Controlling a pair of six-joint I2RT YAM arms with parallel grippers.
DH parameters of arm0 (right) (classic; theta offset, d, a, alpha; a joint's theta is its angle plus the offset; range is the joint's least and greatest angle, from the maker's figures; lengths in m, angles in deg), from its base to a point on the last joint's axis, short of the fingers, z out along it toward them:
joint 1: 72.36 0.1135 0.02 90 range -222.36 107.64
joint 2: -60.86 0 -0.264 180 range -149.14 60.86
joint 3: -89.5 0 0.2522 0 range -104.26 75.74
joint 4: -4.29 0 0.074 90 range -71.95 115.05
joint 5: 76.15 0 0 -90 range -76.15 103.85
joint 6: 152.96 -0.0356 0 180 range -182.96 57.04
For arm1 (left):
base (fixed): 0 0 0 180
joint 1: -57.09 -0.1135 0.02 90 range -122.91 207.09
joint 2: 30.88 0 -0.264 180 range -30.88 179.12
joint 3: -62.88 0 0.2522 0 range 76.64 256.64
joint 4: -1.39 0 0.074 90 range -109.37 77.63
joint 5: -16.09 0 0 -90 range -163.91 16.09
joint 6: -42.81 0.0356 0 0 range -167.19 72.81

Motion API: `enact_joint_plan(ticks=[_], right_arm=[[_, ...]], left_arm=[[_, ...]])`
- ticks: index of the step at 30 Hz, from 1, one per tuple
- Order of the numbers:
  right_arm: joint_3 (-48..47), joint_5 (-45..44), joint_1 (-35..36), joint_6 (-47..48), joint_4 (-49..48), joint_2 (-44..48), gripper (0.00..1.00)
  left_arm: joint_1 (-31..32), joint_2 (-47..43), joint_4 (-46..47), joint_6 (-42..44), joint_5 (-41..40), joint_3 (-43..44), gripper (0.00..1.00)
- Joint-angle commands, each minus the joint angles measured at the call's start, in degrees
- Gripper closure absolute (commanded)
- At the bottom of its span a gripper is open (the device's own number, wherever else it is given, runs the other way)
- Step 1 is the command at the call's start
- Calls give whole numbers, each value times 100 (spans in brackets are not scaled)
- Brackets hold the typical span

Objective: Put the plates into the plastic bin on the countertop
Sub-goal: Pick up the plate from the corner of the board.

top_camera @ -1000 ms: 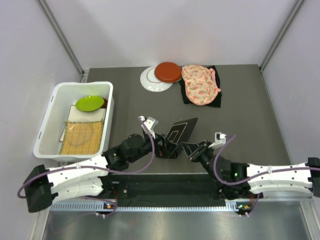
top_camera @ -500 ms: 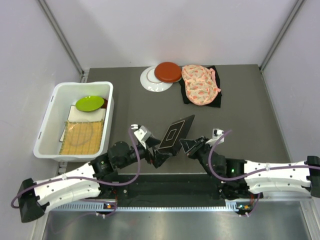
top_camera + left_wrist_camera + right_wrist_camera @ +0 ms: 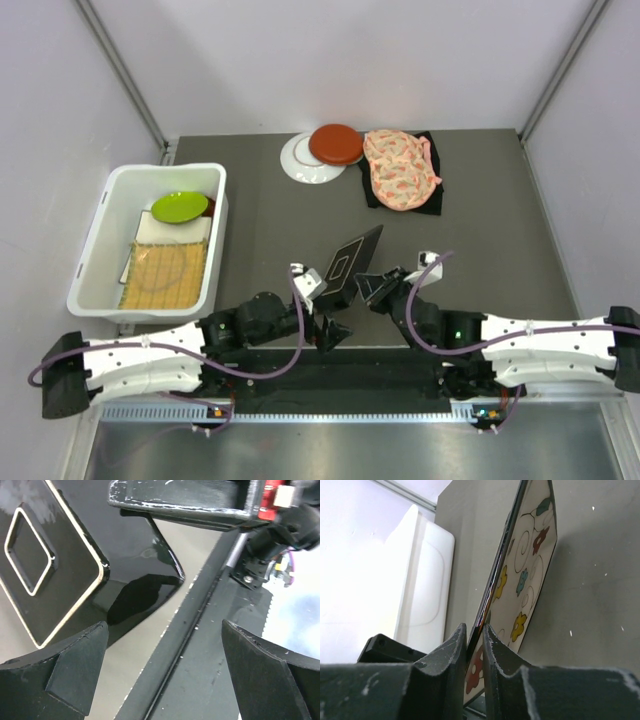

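Dark grey counter (image 3: 500, 230), pale walls on three sides.

1. Left gripper (image 3: 331, 335): low at the near edge, fingers (image 3: 75, 670) spread wide, holding nothing.
2. Right gripper (image 3: 375, 288): just beyond it to the right, fingers (image 3: 447, 665) narrow, pinched on the right-hand edge of the square plate (image 3: 346, 264).
3. Square plate: tilted steeply on edge near the middle of the counter, well apart from the plastic bin (image 3: 95, 240). One face is black with a white outline (image 3: 45, 565); the other, seen from the right wrist, is pale with coloured flowers (image 3: 530, 580).
4. Plastic bin: white, at the left. It holds a yellow woven plate (image 3: 165, 272), a white square plate (image 3: 178, 230) and a lime round plate (image 3: 180, 207).
5. Far edge: white round plate (image 3: 302, 162) with a red plate (image 3: 335, 143) overlapping it.
6. Beside these, to the right: pink floral fabric (image 3: 400, 168) lying on a black cloth (image 3: 433, 202).
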Motion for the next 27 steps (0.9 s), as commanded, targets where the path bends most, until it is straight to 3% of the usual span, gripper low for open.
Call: enact_joint_plan(ticks=[1, 12, 18, 23, 27], right_arm=[[-497, -73, -19, 161, -554, -27, 100], [-628, 6, -19, -102, -440, -202, 100], [-726, 85, -19, -138, -369, -325, 100], [-734, 86, -19, -182, -325, -334, 100], [-787, 42, -28, -138, -290, -378, 100]], left_arm=[[186, 234, 109, 61, -1043, 303, 1], [1056, 1165, 21, 298, -3531, 759, 7], [1119, 1526, 47, 421, -3946, 901, 17], [1119, 1605, 65, 622, -4017, 980, 51], [1119, 1588, 56, 807, -3946, 1006, 69]])
